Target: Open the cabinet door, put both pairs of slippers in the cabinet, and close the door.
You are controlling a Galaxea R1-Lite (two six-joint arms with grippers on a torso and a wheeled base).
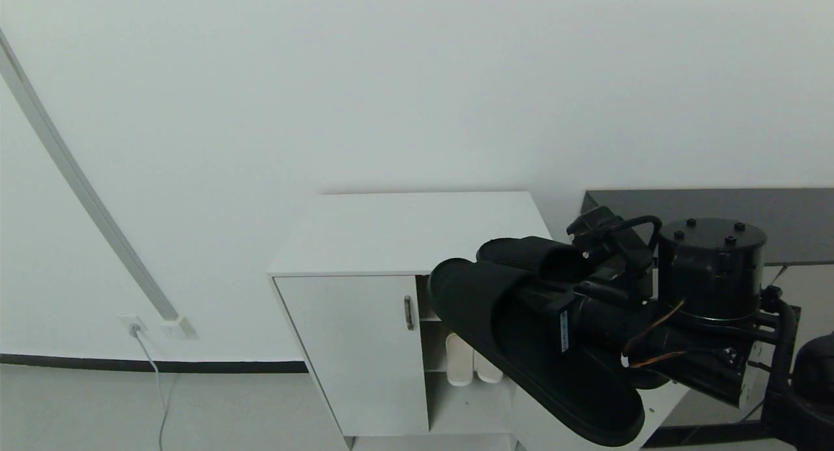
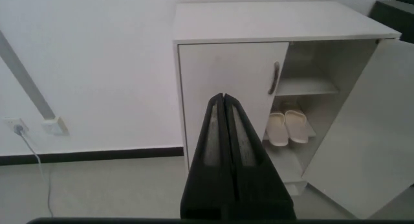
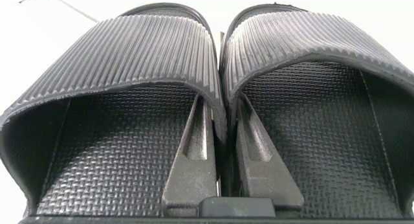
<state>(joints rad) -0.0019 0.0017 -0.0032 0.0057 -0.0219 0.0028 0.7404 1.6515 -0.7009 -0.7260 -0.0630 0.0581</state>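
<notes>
Left claw (image 2: 224, 102) pressed together, empty, faces the cabinet (image 1: 352, 347); right door (image 2: 369, 133) open, white slippers (image 2: 289, 127) already inside, low down. Right claw (image 3: 222, 114) pinches black slippers (image 1: 508, 320) by their touching inner sides, so the pair carries as one, held up before the opening; that door prob. crowds the approach.

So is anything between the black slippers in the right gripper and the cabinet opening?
Nothing visible. The right door of the white cabinet is swung open, with the black ribbed rubber slippers in front of the gap. Cream slippers occupy one shelf; the shelf above looks free.
</notes>
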